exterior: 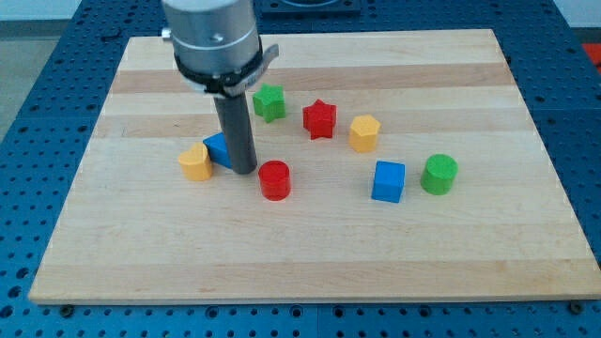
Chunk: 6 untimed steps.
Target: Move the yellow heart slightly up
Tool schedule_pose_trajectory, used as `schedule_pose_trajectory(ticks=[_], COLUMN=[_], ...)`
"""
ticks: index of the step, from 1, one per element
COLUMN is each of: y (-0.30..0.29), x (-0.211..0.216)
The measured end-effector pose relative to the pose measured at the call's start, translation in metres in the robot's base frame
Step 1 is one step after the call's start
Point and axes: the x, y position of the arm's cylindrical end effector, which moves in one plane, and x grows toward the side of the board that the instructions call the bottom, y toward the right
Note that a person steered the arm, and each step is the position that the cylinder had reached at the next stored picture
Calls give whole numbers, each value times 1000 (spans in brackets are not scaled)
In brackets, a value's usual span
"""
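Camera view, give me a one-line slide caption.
My tip rests beside a blue block, right of the yellow heart, red cylinder nearby on the wooden board.

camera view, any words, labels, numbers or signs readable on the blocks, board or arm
None: no text, number or logo can be read anywhere in this view.
The wooden board is plain wood grain.
The blocks carry no markings, including the yellow heart and the blue cube.
The grey arm housing and the dark rod down to my tip show no label.
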Motion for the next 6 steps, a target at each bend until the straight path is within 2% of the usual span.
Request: schedule_pose_trajectory(ticks=[1, 2, 4, 6], y=[-8, -25, -29, -79], x=[24, 27, 3, -6])
